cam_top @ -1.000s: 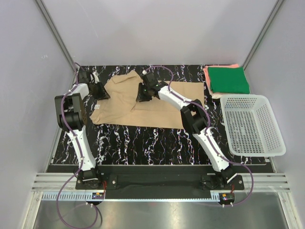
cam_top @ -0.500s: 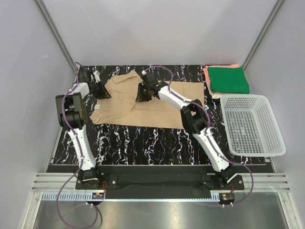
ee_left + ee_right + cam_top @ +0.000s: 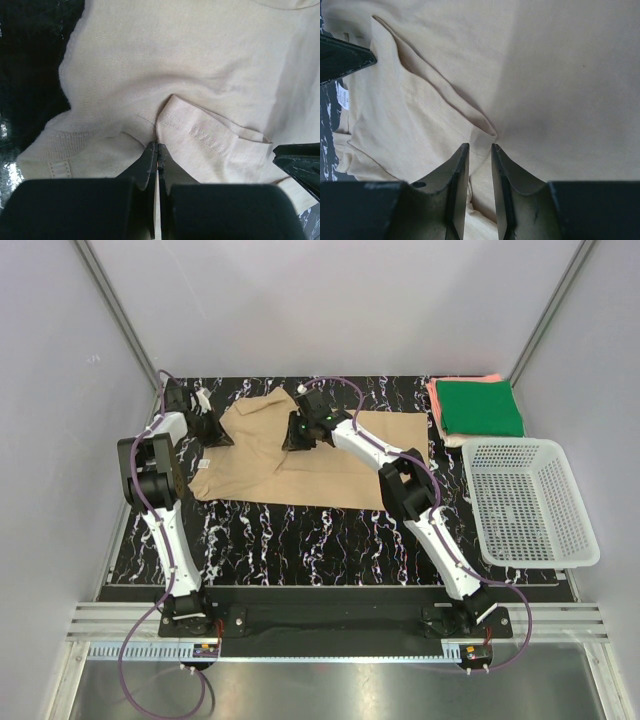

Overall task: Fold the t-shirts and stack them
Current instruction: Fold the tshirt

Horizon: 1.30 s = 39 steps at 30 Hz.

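From above, a white mesh basket (image 3: 512, 446) stands at the right edge of the black marbled table (image 3: 300, 530). Just behind it, at the far right corner, a folded dark green t-shirt (image 3: 482, 407) lies on top of a folded coral-pink t-shirt (image 3: 434, 398), whose edge shows along the left and far sides. Neither shirt is in the basket. A tan t-shirt (image 3: 320, 465) lies spread and creased across the far middle of the table. Both arms reach to its far left part. The left fingers (image 3: 214, 430) are down at its left edge and the right fingers (image 3: 292, 437) are on the cloth a little to the right of them. From this height I cannot tell how far either pair is spread.

The left wrist camera shows the left fingers (image 3: 152, 155) clenched tight, with only a hairline slit between them. Their tips pinch the tan t-shirt (image 3: 200, 60) where a ribbed edge meets a stitched sleeve hem (image 3: 200, 132), and the cloth puckers up into the tips. A finger of the right arm (image 3: 300, 162) juts in at the right edge, over the same shirt.

The right wrist camera shows the right fingers (image 3: 463, 160) drawn close, a narrow gap between them. A raised fold of the tan t-shirt (image 3: 560, 75) runs down into that gap but is not gripped at the tips. One dark left finger (image 3: 345, 57) points in from the upper left, over the shirt's edge.
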### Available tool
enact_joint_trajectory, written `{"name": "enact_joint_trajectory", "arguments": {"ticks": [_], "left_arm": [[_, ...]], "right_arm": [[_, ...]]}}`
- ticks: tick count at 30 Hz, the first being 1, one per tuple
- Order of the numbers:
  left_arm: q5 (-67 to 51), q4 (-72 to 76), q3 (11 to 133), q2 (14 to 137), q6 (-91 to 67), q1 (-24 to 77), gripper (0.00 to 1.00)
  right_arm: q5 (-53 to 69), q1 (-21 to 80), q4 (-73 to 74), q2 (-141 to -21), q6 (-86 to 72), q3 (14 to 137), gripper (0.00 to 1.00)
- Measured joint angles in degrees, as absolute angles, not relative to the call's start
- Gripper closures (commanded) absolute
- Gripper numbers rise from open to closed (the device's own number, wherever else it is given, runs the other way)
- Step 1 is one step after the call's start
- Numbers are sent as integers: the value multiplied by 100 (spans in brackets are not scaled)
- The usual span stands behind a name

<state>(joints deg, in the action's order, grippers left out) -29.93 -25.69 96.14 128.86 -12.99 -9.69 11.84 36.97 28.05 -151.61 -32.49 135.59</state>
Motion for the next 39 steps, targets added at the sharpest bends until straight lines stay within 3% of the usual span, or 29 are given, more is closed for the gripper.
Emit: {"name": "enact_joint_trajectory", "arguments": {"ticks": [4, 10, 15, 23, 24, 25, 29, 39], "left_arm": [[-3022, -2626, 9695, 12921, -1302, -972, 100], [-3179, -2738, 9876, 13034, -1310, -982, 100], [-3284, -2742, 9876, 13039, -1308, -982, 100], [-3389, -2729, 9876, 13091, -1310, -982, 100], [-3406, -2724, 9876, 13102, -1313, -982, 100], [-3424, -2718, 9876, 13111, -1313, -982, 100], [-3470, -2707, 9876, 13111, -1310, -982, 100], [-3555, -2652, 9887, 13111, -1192, -965, 100]], "right_arm": [[1214, 3697, 2768, -15200, -3312, 13594, 74], [1212, 3697, 2768, -15207, -3343, 13596, 66], [1153, 3697, 2770, -15207, -3367, 13596, 66], [1068, 3697, 2773, -15207, -3437, 13596, 70], [1055, 3697, 2773, -15207, -3444, 13596, 72], [1041, 3697, 2775, -15207, -3457, 13596, 81], [1004, 3699, 2777, -15222, -3514, 13600, 100], [834, 3699, 2821, -15255, -3516, 13635, 100]]}}
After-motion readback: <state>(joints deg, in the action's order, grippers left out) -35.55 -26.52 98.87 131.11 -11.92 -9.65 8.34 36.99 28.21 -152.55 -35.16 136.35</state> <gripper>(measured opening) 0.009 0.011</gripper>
